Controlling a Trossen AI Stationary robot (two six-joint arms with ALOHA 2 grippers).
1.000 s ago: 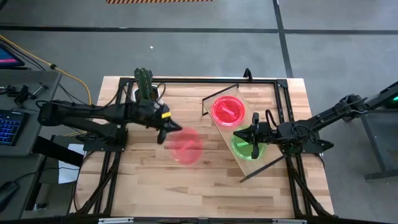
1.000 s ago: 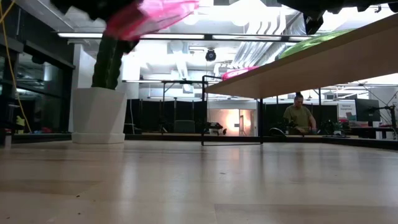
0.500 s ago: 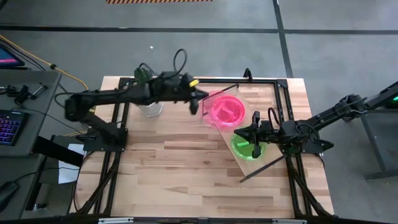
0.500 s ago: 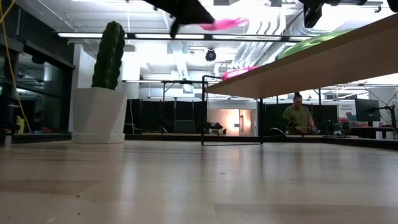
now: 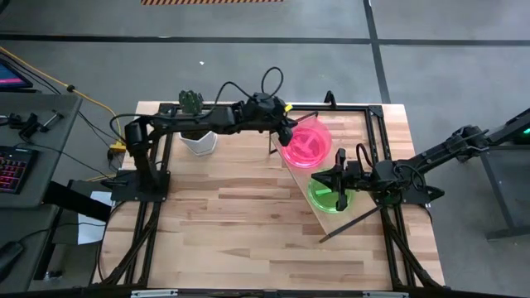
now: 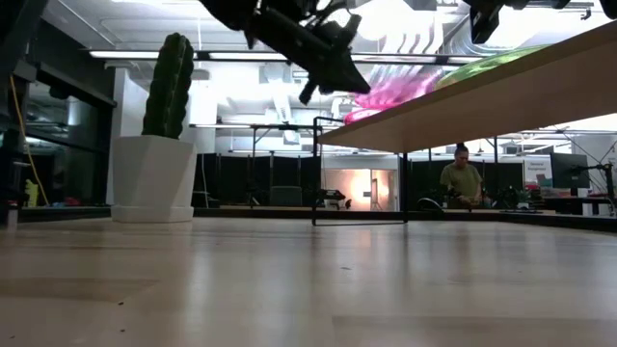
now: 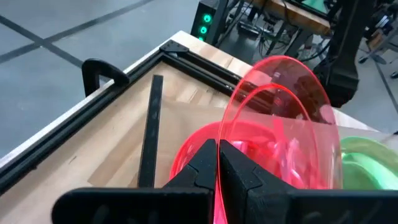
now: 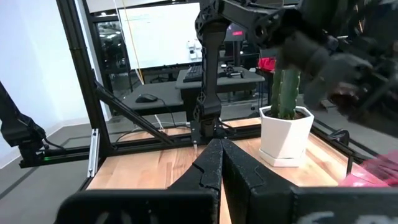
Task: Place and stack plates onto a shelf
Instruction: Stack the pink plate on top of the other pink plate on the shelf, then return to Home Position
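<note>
Since half a second ago, the left arm has been extended farther across the table, so that the left gripper [image 5: 286,130] is now seen at the near end of the shelf rather than short of it. The translucent bright pink round plastic plate [image 5: 307,146] clamped by its rim between the closed fingers has been brought over the second pink plate [image 7: 205,146] already lying on the rectangular light-wood shelf with a thin black wire frame [image 5: 315,118]. In the left wrist view the held plate [image 7: 292,106] is seen tilted steeply, its lower edge close to the lying plate; whether the two touch cannot be told. The right arm has not been moved: the right gripper [image 5: 338,184] is held over the translucent neon green round plate [image 5: 328,199] on the shelf's other part, with its fingers pressed together and nothing between them in the right wrist view.

The plates are glossy and see-through, with raised rims. The shelf board [image 6: 501,92] is smooth and pale, and is seen from below in the low view, raised above the table.

The tabletop [image 5: 232,232] is made of light wooden planks and is bordered by black framing. A green cactus in a white hexagonal pot [image 5: 197,136] stands near the far left corner. Beyond the table, a grey floor, a desk with a keyboard [image 5: 16,165], and a seated person [image 6: 464,179] in the room behind are visible.
</note>
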